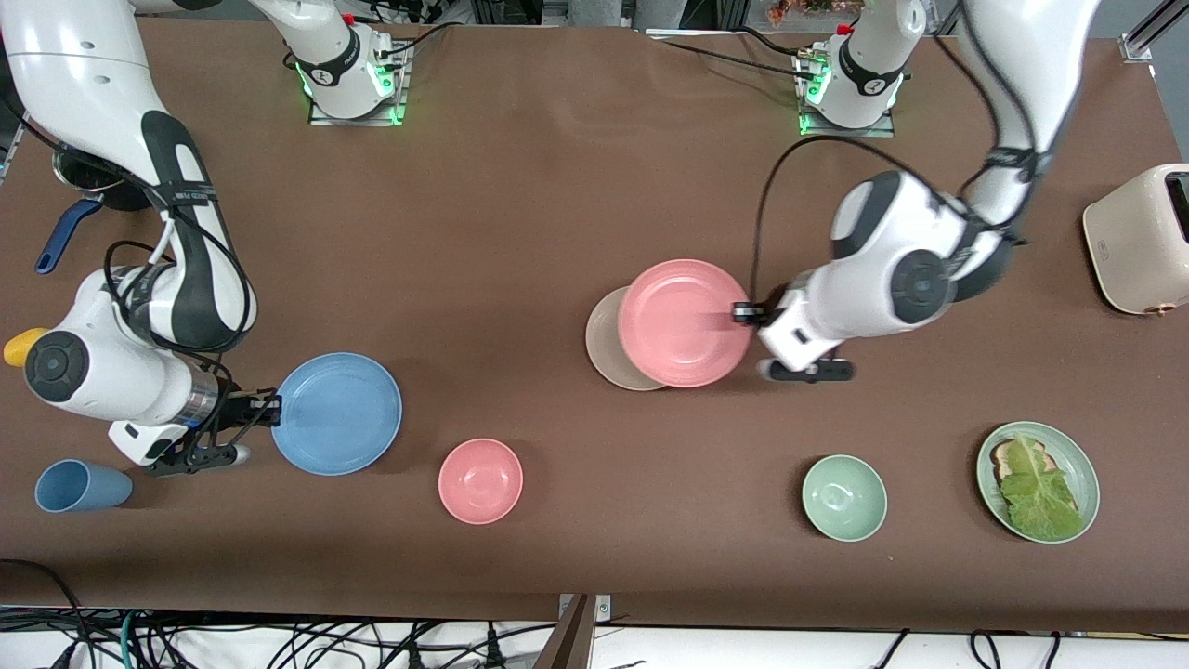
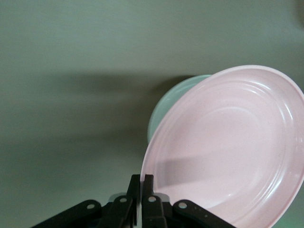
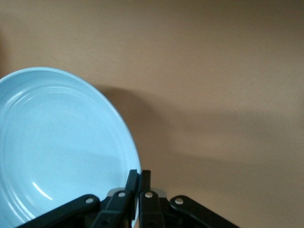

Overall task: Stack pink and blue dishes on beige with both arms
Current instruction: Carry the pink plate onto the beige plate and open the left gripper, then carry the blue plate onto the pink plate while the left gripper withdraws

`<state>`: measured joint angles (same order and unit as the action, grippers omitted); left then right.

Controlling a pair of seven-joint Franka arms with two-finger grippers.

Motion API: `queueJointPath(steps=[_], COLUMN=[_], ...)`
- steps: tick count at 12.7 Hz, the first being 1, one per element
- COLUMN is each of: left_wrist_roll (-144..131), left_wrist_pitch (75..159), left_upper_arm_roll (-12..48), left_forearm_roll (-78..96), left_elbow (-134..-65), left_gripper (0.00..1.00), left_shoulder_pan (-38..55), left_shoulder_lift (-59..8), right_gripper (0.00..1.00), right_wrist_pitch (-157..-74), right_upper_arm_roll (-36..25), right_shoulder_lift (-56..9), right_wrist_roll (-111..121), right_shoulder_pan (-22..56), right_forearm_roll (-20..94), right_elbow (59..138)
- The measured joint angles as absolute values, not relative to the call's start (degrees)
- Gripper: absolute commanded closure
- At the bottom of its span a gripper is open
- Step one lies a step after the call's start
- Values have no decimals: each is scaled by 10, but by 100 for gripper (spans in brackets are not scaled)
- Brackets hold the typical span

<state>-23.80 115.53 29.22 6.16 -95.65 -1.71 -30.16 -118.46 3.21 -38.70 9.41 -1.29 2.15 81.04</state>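
Front view: left gripper (image 1: 740,313) is clamped on the rim of the pink plate (image 1: 685,322), at the edge toward the left arm's end of the table. The pink plate hangs over the beige plate (image 1: 606,346) and covers most of it; only a crescent of beige shows, on the side toward the right arm's end. Whether the pink plate touches the beige one cannot be told from this view.

Left wrist view: the 2 fingers (image 2: 135,190) are pinched narrow on the pink plate's (image 2: 228,147) rim, and the plate is tilted. An arc of the plate underneath (image 2: 173,102) shows past its edge; the tint of this view makes it look greenish.

Front view: right gripper (image 1: 269,409) grips the rim of the blue plate (image 1: 337,413) at the edge toward the right arm's end of the table. The blue plate sits well apart from the pink and beige pair, nearer the front camera than they are.

Right wrist view: fingers (image 3: 133,183) closed narrow on the blue plate's (image 3: 61,147) rim. A dark shadow lies on the brown table (image 3: 213,95) beside the plate.

Other items, front view: pink bowl (image 1: 480,480), blue cup (image 1: 79,486) lying on its side, green bowl (image 1: 843,497), green plate (image 1: 1087,469) with toast and lettuce, cream toaster (image 1: 1138,242).
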Motion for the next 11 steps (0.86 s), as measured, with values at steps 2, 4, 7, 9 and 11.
queueJointPath(steps=[2,4,7,9,11], left_wrist_roll=[-245,-246,-246,-246,-246], left_wrist_pitch=[1185,1191,1191,1191,1191], left_upper_arm_roll=[288,282,276,276,275], left_forearm_roll=[59,54,35,10,5], left_elbow=[-955,-953,-947,-942,-935], left_gripper=[100,100,1,0,0], left_shoulder_pan=[17,29,29,29,27], left_shoulder_lift=[-341,-370,-395,-397,-398], right_gripper=[100,100,100,100,100], right_wrist_pitch=[-1133,-1092,-1074,-1073,-1073], right_upper_arm_roll=[34,35,36,36,36], right_shoulder_lift=[-384,-383,-383,-384,-384], right_wrist_roll=[83,56,-12,-57,-94], right_shoulder_pan=[-2,15,55,75,85], right_forearm_roll=[21,21,21,21,21], right_elbow=[776,743,725,725,725])
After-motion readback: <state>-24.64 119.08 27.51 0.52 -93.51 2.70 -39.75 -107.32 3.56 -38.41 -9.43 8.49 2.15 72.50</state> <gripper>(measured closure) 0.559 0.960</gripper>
